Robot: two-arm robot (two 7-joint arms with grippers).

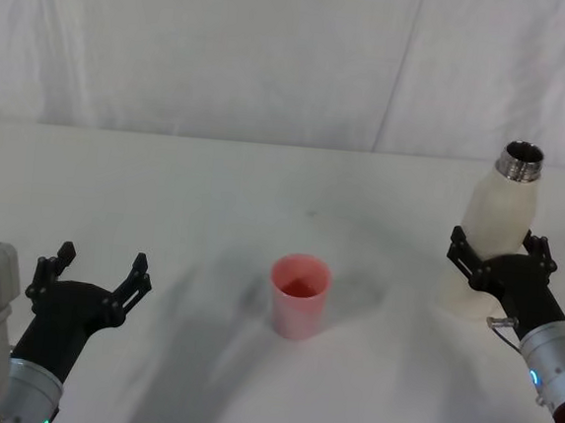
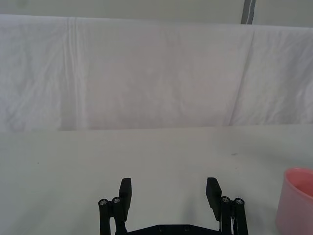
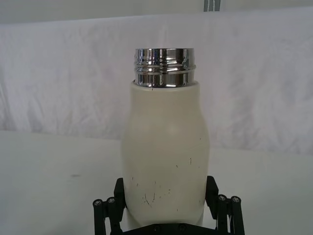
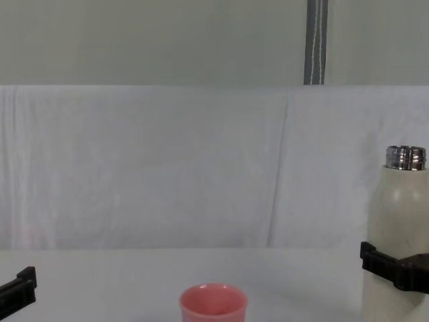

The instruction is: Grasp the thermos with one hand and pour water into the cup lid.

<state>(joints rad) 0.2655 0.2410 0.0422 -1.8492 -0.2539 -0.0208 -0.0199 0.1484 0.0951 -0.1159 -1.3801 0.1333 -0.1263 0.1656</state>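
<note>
The thermos (image 1: 498,216) is a tall cream-white bottle with an open steel neck. It stands upright at the table's right side. My right gripper (image 1: 500,252) flanks its lower body, a black finger at each side, as the right wrist view shows (image 3: 165,191); it is open around the thermos (image 3: 165,147). The cup lid (image 1: 299,294), a small pink cup, stands upright mid-table, well left of the thermos, and also appears in the chest view (image 4: 213,302). My left gripper (image 1: 102,260) hovers open near the front left with nothing between its fingers (image 2: 125,191).
A white cloth covers the table (image 1: 215,196) and hangs as a backdrop behind it. A bare stretch of cloth separates the cup lid from the thermos. A grey pole (image 4: 316,41) rises behind the backdrop.
</note>
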